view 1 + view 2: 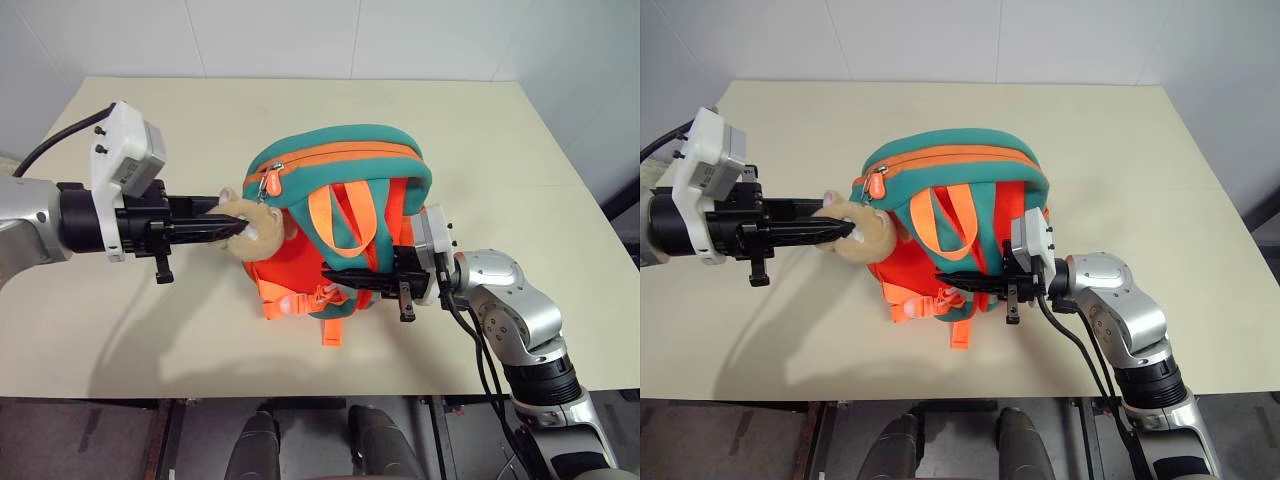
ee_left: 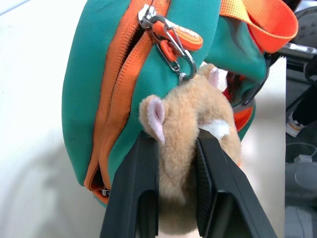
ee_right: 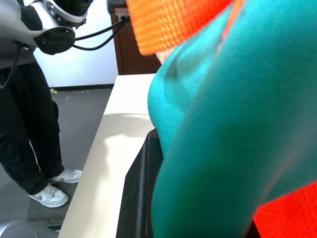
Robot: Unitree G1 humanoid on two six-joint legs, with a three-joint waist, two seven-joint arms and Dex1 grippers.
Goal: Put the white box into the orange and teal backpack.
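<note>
Orange and teal backpack: small, rounded, orange body, teal padded trim and straps, orange webbing. Held up above table between both grippers, strap side toward camera. Orange zipper along teal top appears partly open, pull at left end. Tan plush toy clipped to zipper pull, pinched between black fingers.

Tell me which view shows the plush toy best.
The left wrist view: the plush toy appears large, clamped between the left hand's fingers and clipped to the backpack zipper. Both eye views show it small, partly hidden behind the fingers.
</note>
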